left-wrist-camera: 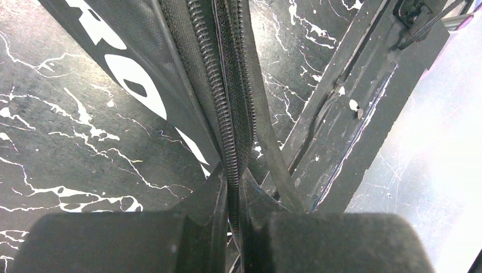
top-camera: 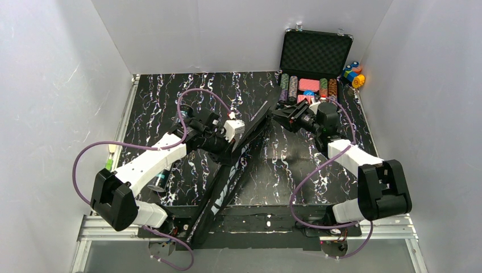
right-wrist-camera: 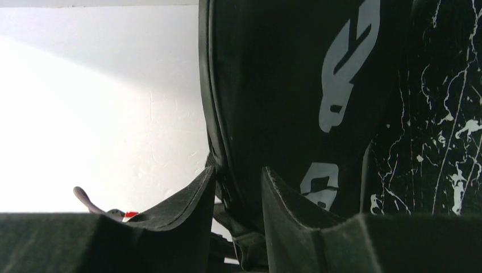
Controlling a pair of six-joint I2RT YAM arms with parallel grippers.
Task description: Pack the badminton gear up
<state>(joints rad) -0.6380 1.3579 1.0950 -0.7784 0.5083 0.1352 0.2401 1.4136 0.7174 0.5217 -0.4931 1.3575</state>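
Step in hand, as judged: the bag is being zipped shut along its upper seam.

The bag is lying on the table. Its long axis is running from about 7 o'clock at the near edge to about 1 o'clock in the overhead view. The far end is pointing towards the open case of chips, and the lettered side is facing 3 o'clock.

The left gripper is pressing together on the zip, with the teeth passing straight between its fingers. From here the two rows of teeth are appearing joined only near the fingertips; whether a slider is in the pinch cannot be told. The right gripper is open at the far end of the bag, with its fingers sitting either side of the edge seam.

To do this well:
- The right arm should be holding the far end firm, so that the seam is staying taut.
- The left arm should be pulling in line with the seam rather than across it.
- The pinch should be kept light enough for the cloth not to bunch.

A dark tube is lying under the left arm at about 8 o'clock, outside the bag. No racquets or shuttlecocks are showing.
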